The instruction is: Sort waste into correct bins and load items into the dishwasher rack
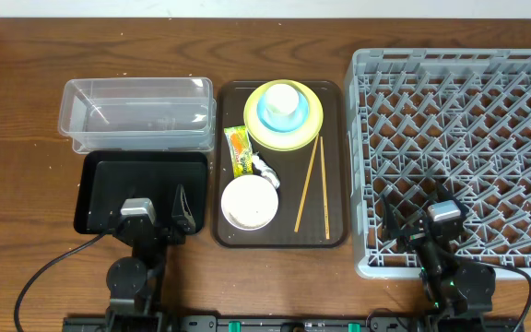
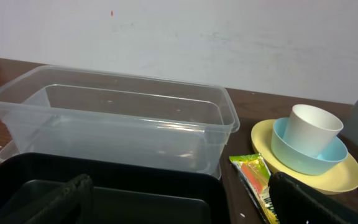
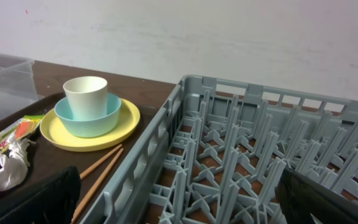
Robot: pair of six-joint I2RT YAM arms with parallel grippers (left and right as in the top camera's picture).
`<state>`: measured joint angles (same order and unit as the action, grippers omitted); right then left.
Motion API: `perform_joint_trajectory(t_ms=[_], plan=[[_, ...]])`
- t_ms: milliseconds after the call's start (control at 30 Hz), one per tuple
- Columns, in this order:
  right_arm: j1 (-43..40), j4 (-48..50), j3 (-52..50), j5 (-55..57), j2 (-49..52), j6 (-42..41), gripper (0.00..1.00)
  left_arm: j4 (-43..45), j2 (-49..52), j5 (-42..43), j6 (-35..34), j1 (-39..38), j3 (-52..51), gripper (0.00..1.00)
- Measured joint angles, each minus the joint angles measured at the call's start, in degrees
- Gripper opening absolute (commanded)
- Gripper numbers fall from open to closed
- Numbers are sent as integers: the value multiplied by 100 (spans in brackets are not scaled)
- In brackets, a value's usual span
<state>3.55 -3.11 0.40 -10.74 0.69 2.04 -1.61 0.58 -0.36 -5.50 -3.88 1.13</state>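
At the far left the clear tub point(image 1: 136, 112) stood empty on the table, with the black tray point(image 1: 100, 184) touching it at its 6 o'clock. The left gripper point(image 1: 146, 219) hung over the tray's near edge, its fingers point(image 2: 61, 199) spread wide and grasping nothing. To the tray's 3 o'clock lay the dark brown serving tray point(image 1: 335, 184), which carried all the loose things. At its 12 o'clock end sat the yellow plate point(image 1: 312, 129) with the light blue bowl point(image 1: 265, 115) on it and the white cup point(image 1: 284, 99) upright inside the bowl. The snack wrapper point(image 1: 239, 151) lay flat at the plate's 7 o'clock, and the crumpled paper scrap point(image 1: 265, 170) was just beside the wrapper at its 5 o'clock, touching the rim of the white bowl point(image 1: 249, 203) near the tray's 7 o'clock corner. The two chopsticks point(image 1: 310, 184) lay at the bowl's 3 o'clock, one slanted, one nearly straight. Furthest right stood the grey dishwasher rack point(image 1: 459, 138), holding no dishes. The right gripper point(image 1: 431, 226) hung over the rack's 6 o'clock edge, fingers point(image 3: 42, 199) released and wide apart
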Motion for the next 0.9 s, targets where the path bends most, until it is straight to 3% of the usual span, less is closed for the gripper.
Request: perform_joint_trajectory(t_ms=[300,433,533,567,667,767,867,900], plan=[[0,0,0,2,0,0,99,-1523,579,654,-647,0,1003,92],[0,0,0,0,0,2,99,-2282,1539,920,-802,0,2277,92],[0,2,0,4,0,0,99,-3320,2686,1191,-769,0,3615,92],[0,2,0,4,0,0,99,-3665,3060,1270,-750,0,4022,98],[0,0,0,4,0,0,99,-5149,4358,1499,-673,0,5423,98],[0,0,0,2,0,2,99,-6054,5368,1775,-649,0,6402,98],[0,-2,0,2,0,0,99,-6314,6159,2144,-645,0,6913,98],[0,-2,0,2,0,0,99,-6308,6367,2232,-647,-4,6972,82]])
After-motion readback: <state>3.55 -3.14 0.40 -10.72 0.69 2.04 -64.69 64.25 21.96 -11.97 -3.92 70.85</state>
